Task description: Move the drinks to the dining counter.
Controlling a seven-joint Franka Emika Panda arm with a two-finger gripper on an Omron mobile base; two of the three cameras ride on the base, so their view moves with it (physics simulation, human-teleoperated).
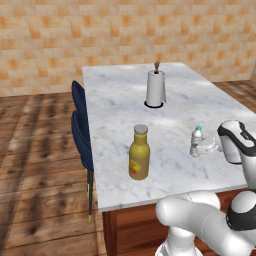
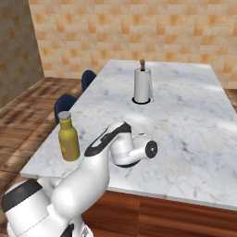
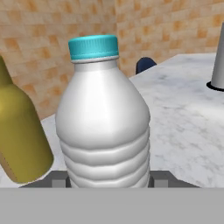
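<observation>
Small clear ribbed water bottle with blue cap, pinched low on its body by the fingers.
It's held above the white-grey marble tabletop near the amber-yellow bottle; probably light, thin-walled and squashy, so the stiffer ribbed belly looks like the best hold.

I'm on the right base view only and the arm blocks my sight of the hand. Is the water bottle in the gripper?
Observer: Yes. In the hand view the water bottle sits between the two fingertips, which press its sides; the gripper is shut on it.
Operator: Is it standing on the dining counter?
Observer: In the left base view its base seems to be above the dining counter, upright, near the front right edge.
Operator: How is it placed relative to the amber bottle?
Observer: The amber bottle stands to the water bottle's left, apart from it, with bare marble between.
</observation>
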